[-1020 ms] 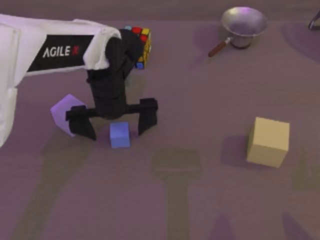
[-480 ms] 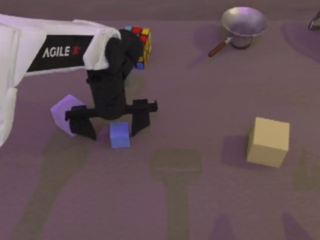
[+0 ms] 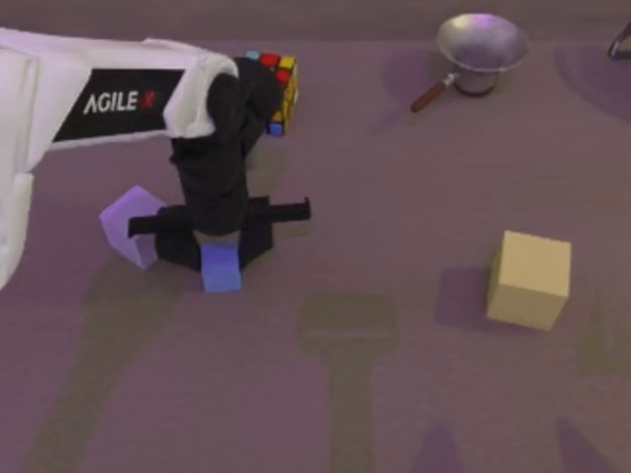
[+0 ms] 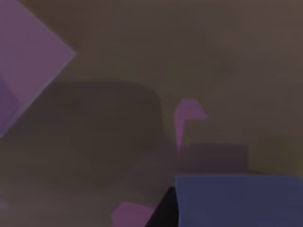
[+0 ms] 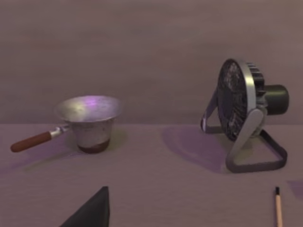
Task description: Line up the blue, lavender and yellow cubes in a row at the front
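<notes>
Purple-grey worktop (image 3: 394, 394) carries everything. Left hand (image 3: 221, 258) is down at the left side with its fingers drawn in against the blue cube (image 3: 221, 271), apparently gripping it. Lavender cube (image 3: 128, 225) sits just beside, while the yellow cube (image 3: 530, 279) lies well apart to the right. No row exists yet, so all three placements seem left to do. Right hand barely shows; its state is unclear. Arm lettering reads "AGILE".
</notes>
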